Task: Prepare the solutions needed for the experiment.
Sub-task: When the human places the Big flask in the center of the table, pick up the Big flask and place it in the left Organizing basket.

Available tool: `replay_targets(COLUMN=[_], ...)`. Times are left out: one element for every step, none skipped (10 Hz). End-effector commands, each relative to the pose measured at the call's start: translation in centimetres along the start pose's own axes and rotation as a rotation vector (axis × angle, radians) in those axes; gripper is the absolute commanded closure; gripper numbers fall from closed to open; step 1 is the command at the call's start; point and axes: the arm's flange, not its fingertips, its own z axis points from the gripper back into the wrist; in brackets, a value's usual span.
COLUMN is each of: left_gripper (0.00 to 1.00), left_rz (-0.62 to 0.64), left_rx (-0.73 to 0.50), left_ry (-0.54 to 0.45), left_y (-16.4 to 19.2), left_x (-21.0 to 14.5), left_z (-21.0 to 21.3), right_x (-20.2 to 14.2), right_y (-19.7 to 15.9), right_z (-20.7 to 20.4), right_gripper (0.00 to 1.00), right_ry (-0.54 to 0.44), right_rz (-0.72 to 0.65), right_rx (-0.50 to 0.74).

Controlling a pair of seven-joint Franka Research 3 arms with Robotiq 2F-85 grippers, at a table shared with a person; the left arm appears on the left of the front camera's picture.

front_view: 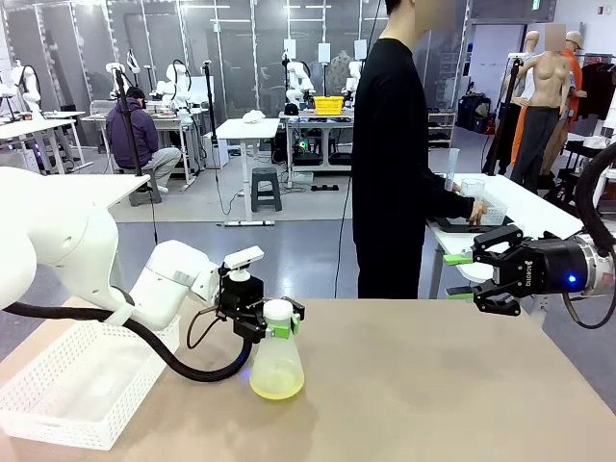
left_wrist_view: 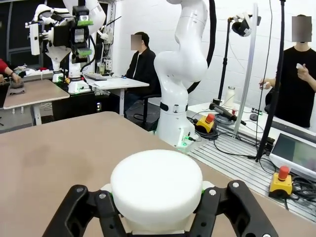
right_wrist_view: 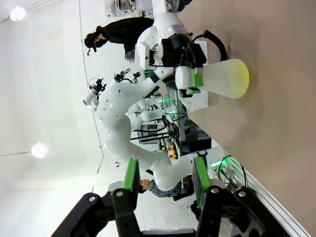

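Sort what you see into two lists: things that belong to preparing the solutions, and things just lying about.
Job in hand:
- flask, its neck in the left gripper
- yellow-green solution inside
- white cap

Lying about:
- white basket
- right gripper, jaws empty

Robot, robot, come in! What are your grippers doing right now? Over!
Left gripper shut on flask neck, yellow solution inside, flask on table. Right gripper open, empty. Nothing in the way.
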Motion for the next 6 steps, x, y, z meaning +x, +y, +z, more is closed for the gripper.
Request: replay_targets(left_gripper=[0.92, 0.92, 0.92, 0.92, 0.92, 0.92], left_rz=[0.003, 0.007, 0.011, 0.025, 0.010, -0.007], left_rx=[0.027, 0.025, 0.022, 0.012, 0.032, 0.045], left_ry=[0.013, 0.000, -0.005, -0.020, -0.008, -0.005], left_y=[-1.3, -1.5, -1.8, -2.2, -2.8, -3.6], left_x=[3.0, 4.1, 5.5, 7.2, 9.1, 11.0], left_z=[-0.6, -0.3, 0.1, 0.8, 1.9, 3.1], right_x=[0.0, 0.0, 0.0, 0.0, 0.0, 0.0], right_y=[0.1, 0.1, 0.1, 0.1, 0.1, 0.1], right_z=[0.0, 0.0, 0.0, 0.0, 0.0, 0.0], right_gripper=[0.44, 0.44, 0.44, 0.44, 0.44, 0.44], right_ry=[-0.010, -0.010, -0.010, -0.010, -0.010, -0.010], right_rz=[0.007, 0.007, 0.007, 0.007, 0.007, 0.007], right_rx=[-0.002, -0.002, -0.002, -0.002, -0.002, -0.002])
